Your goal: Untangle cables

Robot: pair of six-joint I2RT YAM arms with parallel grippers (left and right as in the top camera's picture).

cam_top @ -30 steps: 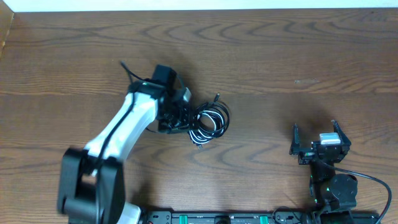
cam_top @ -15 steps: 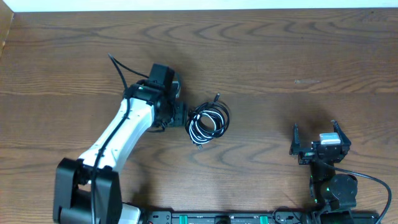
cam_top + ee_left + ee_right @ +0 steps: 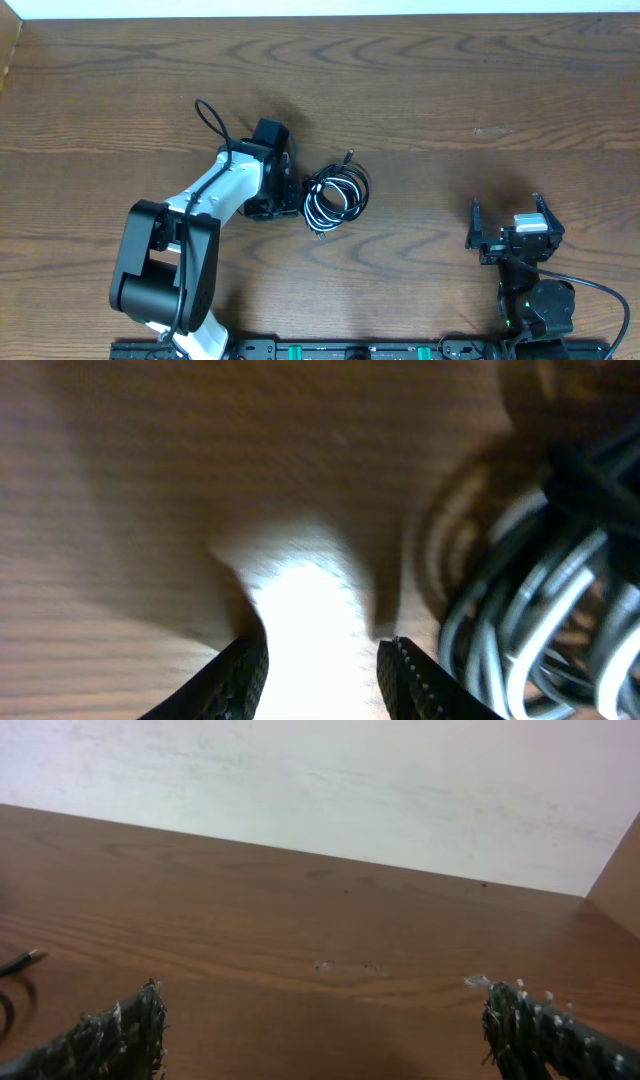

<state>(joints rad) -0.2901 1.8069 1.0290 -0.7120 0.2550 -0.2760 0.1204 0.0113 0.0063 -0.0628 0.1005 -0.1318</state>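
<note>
The cables (image 3: 337, 194) lie as one small coil near the table's middle, a black cord and a white cord wound together. A black plug end (image 3: 348, 156) sticks out at the top. My left gripper (image 3: 287, 196) is low over the table just left of the coil. In the left wrist view the left gripper (image 3: 322, 660) is open, with only bright bare wood between its fingers and the blurred coil (image 3: 540, 590) off to the right. My right gripper (image 3: 507, 212) rests wide open at the front right, far from the coil; the right gripper (image 3: 320, 1020) holds nothing.
The brown wooden table (image 3: 450, 90) ends at a pale wall along the far edge (image 3: 330, 780). The left arm's own thick black cable (image 3: 212, 118) loops up behind its wrist. A cord tip (image 3: 15, 963) shows at the right wrist view's left edge.
The left arm's rear links have swung to the right and its cable loop has shifted. Its gripper stays just left of the coil. The coil and the right arm have not moved.
</note>
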